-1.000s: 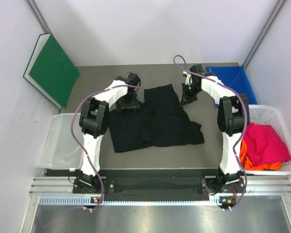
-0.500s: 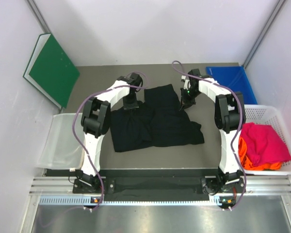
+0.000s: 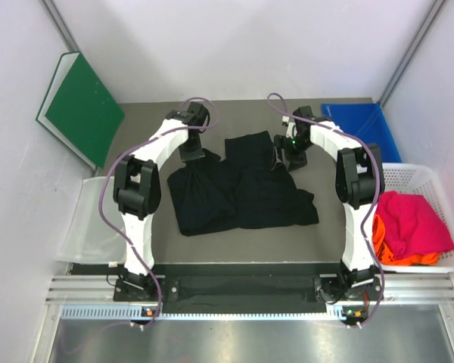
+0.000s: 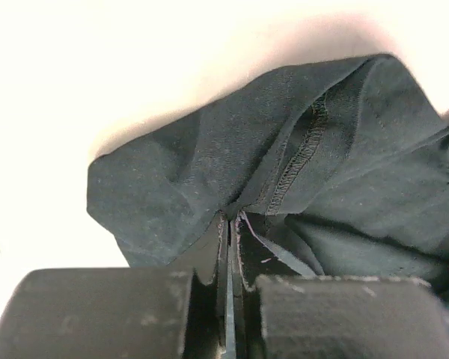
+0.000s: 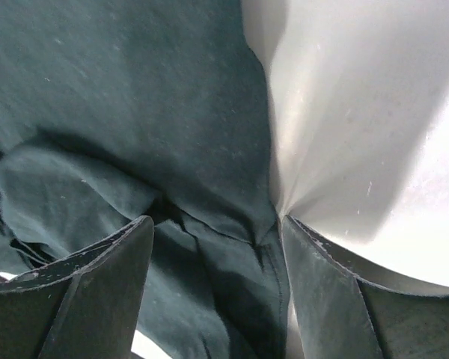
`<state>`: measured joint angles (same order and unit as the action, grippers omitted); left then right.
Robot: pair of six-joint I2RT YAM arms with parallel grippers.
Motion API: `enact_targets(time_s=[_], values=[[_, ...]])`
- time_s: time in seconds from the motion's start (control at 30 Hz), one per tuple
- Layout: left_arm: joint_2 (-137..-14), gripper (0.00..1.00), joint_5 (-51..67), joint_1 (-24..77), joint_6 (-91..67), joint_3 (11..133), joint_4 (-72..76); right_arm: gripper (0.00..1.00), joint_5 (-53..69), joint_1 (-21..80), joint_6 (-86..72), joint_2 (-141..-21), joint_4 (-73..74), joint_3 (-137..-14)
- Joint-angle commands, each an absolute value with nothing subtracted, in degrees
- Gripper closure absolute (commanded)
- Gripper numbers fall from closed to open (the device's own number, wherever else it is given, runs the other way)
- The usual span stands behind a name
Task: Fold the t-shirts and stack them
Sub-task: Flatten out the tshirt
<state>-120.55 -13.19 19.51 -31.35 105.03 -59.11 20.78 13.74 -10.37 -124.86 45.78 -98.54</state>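
A large black t-shirt (image 3: 242, 189) lies crumpled in the middle of the grey table. My left gripper (image 3: 191, 156) is at the shirt's far left corner, shut on a bunched fold of the black cloth (image 4: 209, 157), with a stitched hem beside the jaws (image 4: 230, 218). My right gripper (image 3: 282, 159) is at the far right edge, open, its fingers (image 5: 105, 277) straddling a fold of the shirt (image 5: 135, 97) lying on the table. A magenta-pink t-shirt (image 3: 414, 223) and an orange t-shirt (image 3: 390, 253) sit bunched in the basket.
A white lattice basket (image 3: 427, 178) stands at the right edge. A green board (image 3: 83, 106) leans at the back left. A blue flat sheet (image 3: 363, 125) lies at the back right. A clear plastic bin (image 3: 91, 223) sits at the left.
My left gripper has shut on the shirt's far left corner and drawn it a little left and back. My right gripper has opened and come down around the cloth's edge.
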Motion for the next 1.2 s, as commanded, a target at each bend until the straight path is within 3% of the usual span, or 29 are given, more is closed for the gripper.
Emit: enact_targets(time_s=[0.0, 0.17, 0.2, 0.27, 0.3, 0.33, 0.7, 1.17], values=[[-118.2, 1.0, -13.9, 20.0, -31.9, 103.0, -58.8, 0.3, 20.7, 14.0, -8.8, -123.3, 45.0, -97.2], [-117.5, 1.0, -15.1, 19.8, -32.3, 103.4, -59.4, 0.31, 22.1, 13.9, -8.0, -128.2, 46.6, -99.4], [-117.0, 1.0, -15.4, 19.9, -32.2, 103.6, -59.5, 0.37, 23.4, 14.0, -7.9, -129.0, 46.8, -99.8], [-116.4, 1.0, -16.4, 19.8, -32.4, 103.7, -60.1, 0.62, 24.9, 14.0, -7.6, -131.3, 47.5, -101.5], [-115.5, 1.0, -16.8, 19.4, -32.6, 103.5, -60.5, 0.93, 25.1, 14.0, -7.6, -131.8, 48.5, -102.1], [-114.9, 1.0, -17.1, 19.2, -33.0, 103.1, -60.7, 1.0, 24.8, 14.1, -7.6, -131.7, 48.5, -102.5], [-98.2, 1.0, -21.6, 5.5, -33.2, 89.5, -56.2, 1.0, 10.2, 7.7, -12.0, -113.0, 38.8, -94.7], [-104.3, 1.0, -22.4, -6.1, -34.6, 83.0, -60.7, 1.0, 6.1, 4.1, -12.9, -121.2, 39.2, -104.7]])
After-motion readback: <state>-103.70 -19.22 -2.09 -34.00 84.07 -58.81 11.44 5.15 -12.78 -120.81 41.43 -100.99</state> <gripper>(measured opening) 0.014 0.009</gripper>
